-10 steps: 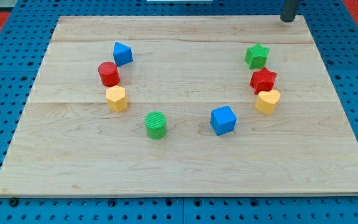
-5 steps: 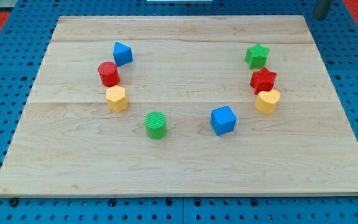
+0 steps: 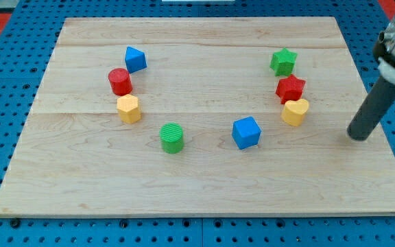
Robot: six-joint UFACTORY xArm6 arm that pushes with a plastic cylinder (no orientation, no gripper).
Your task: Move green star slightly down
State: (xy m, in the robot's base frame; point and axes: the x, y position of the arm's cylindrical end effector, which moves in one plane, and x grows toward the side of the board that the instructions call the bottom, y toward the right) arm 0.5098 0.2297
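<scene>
In the camera view the green star sits at the upper right of the wooden board, just above the red star and the yellow heart, while my tip stands near the board's right edge, well apart from the star and lower in the frame; the arm carries a bare rod, with no pincer to open or close. The push looks not yet begun, so the tip would need to travel above the star and press it downward gently, since the red star lies close beneath. Eight blocks are counted: two green (star, green cylinder), two red (star, red cylinder), two yellow (heart, yellow block) and two blue (blue cube, blue block).
</scene>
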